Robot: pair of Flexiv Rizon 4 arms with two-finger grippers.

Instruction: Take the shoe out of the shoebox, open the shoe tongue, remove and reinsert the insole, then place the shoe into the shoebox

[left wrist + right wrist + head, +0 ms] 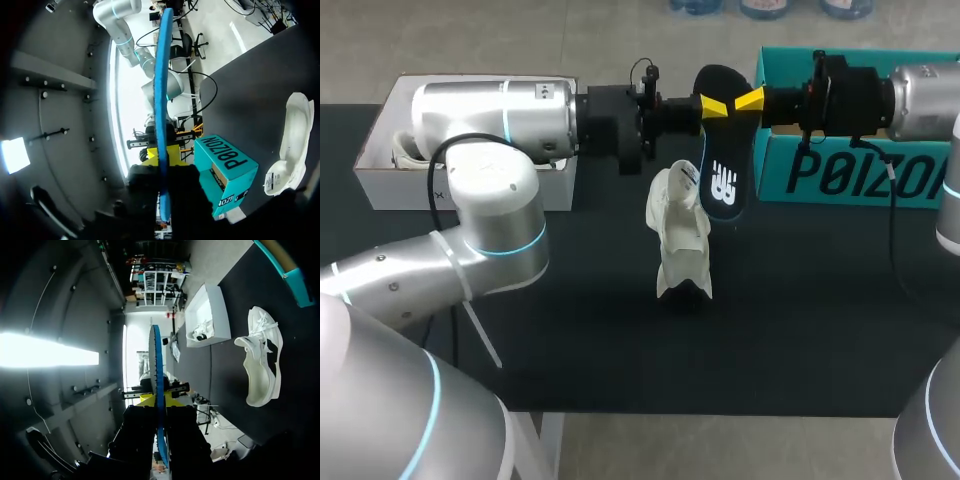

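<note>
The dark foam insole with a blue edge hangs in the air over the far middle of the black bench. Its upper end is caught between the left gripper and the right gripper. Both pairs of jaws appear to be pinching it, probably a handover to get a better hold for sliding it back in. The white shoe waits on the bench just nearer, between the white cardboard shoebox at far left and the teal cardboard box at far right.

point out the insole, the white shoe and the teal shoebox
insole point(723, 185): head view, its dark printed face
white shoe point(680, 238): head view, middle of its body
teal shoebox point(850, 175): head view, its front wall
</note>
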